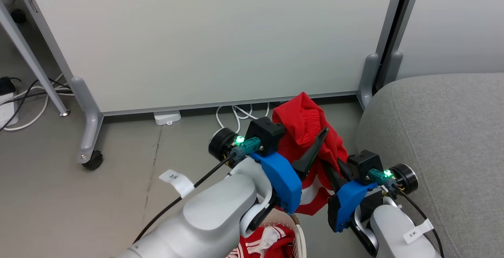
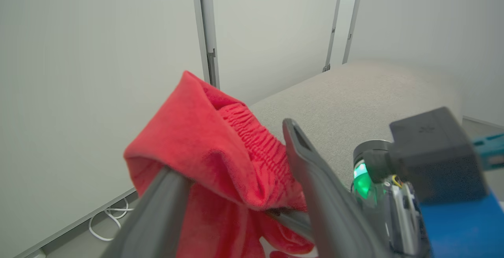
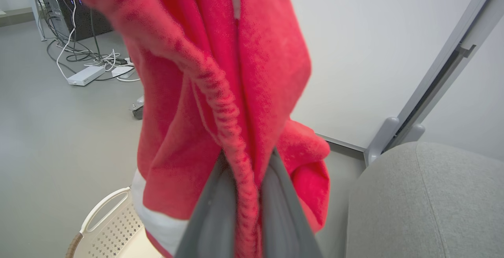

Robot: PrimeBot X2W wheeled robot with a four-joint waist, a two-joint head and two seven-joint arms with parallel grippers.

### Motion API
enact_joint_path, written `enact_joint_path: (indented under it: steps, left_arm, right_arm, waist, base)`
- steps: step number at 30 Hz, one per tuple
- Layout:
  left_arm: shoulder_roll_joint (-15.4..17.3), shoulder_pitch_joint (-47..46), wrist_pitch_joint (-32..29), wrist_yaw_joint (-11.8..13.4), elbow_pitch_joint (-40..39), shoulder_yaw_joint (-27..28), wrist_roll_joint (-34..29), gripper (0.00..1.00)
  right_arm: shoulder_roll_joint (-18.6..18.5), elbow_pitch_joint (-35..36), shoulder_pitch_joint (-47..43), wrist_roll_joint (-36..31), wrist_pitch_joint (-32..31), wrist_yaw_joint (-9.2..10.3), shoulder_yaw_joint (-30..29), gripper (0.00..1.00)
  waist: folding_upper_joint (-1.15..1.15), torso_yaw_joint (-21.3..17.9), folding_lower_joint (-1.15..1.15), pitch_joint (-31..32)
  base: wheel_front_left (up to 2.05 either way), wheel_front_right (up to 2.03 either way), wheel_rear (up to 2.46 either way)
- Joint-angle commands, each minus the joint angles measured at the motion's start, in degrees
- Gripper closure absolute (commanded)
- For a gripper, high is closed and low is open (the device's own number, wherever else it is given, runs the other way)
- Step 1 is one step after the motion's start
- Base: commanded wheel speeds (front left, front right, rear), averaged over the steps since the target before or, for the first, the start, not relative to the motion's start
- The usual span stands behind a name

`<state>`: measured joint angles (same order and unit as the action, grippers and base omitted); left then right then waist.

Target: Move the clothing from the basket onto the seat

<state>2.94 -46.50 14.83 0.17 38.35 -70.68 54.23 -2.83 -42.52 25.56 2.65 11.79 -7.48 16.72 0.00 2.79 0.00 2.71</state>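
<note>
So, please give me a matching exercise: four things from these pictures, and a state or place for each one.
1 left tool
2 right tool
3 red jersey with white striped trim
4 large grey fabric seat cushion

A lies in the cream perforated plastic basket
B shut on the red elastic-waisted fabric garment
C open
D next to the white partition panel

Pairs: 1-C, 2-B, 3-A, 4-D.

Right gripper: fingertips buried in red garment, fold pinched between; garment top cut by view's upper edge. Left gripper: one fingertip under cloth. Below left gripper: basket cut by bottom edge, striped jersey half hidden behind forearm.
</note>
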Motion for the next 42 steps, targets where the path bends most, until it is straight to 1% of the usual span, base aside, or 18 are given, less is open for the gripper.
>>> enact_joint_path:
  steps: [1, 4, 11, 15, 21, 25, 32, 36, 42]
  left_arm:
    - [0.6, 1.7, 0.4, 0.6, -0.2, 1.2, -0.7, 0.0]
    - [1.5, 3.2, 0.4, 0.9, -2.0, 4.0, -1.7, 0.0]
    - [6.2, 12.9, 0.4, 2.4, -11.0, 13.3, -10.2, 0.0]
    - [8.5, 18.9, 0.4, 2.2, -16.2, 18.5, -14.9, 0.0]
    - [10.8, 27.8, 0.4, 1.1, -21.7, 25.6, -21.8, 0.0]
    - [10.7, 33.7, 0.4, 0.7, -23.6, 30.7, -25.1, 0.0]
    - [10.1, 40.3, 0.4, -1.5, -23.8, 37.3, -30.4, 0.0]
    - [8.8, 42.2, 0.5, -2.8, -23.3, 40.2, -32.6, 0.0]
    - [6.9, 43.1, 0.4, -4.5, -22.5, 43.0, -35.1, 0.0]
  right_arm:
    - [-0.1, -0.1, 0.4, 0.3, 0.4, -0.03, -0.3, 1.0]
    - [-0.1, -0.1, 0.2, 0.2, 0.6, -0.03, -0.6, 1.0]
    - [-0.1, -0.1, -0.4, 0.1, 1.0, -0.03, -1.5, 1.0]
    - [-0.1, 0.0, -0.4, 0.1, 1.1, -0.03, -1.7, 1.0]
    - [-0.1, 0.3, 0.3, 0.9, 1.0, -0.03, -0.9, 1.0]
    - [-0.1, 0.4, 0.6, 1.2, 1.0, -0.03, -0.7, 1.0]
    - [-0.1, 0.2, 0.3, 0.8, 1.2, -0.03, -0.9, 1.0]
    - [-0.1, 0.2, 0.1, 0.6, 1.2, -0.03, -1.2, 1.0]
    - [-0.1, 0.2, -0.2, -0.1, 1.3, -0.03, -1.8, 1.0]
  waist:
    - [0.0, 0.0, 0.0, 0.1]
    - [0.0, 0.1, 0.0, 0.1]
    - [0.0, 0.2, 0.0, 0.0]
    - [0.0, 0.2, 0.0, -0.2]
    - [0.0, -0.4, 0.0, -0.2]
    - [0.0, -0.8, 0.0, -0.2]
    - [0.0, -1.2, 0.0, -0.2]
    - [0.0, -1.3, 0.0, -0.4]
    - [0.0, -1.2, 0.0, -0.5]
  base:
    - [0.0, 0.0, 0.0]
    - [0.0, 0.0, 0.0]
    - [0.0, 0.0, 0.0]
    - [0.0, 0.0, 0.0]
    - [0.0, 0.0, 0.0]
    - [0.0, 0.0, 0.0]
    - [0.0, 0.0, 0.0]
    - [0.0, 0.0, 0.0]
    - [0.0, 0.0, 0.0]
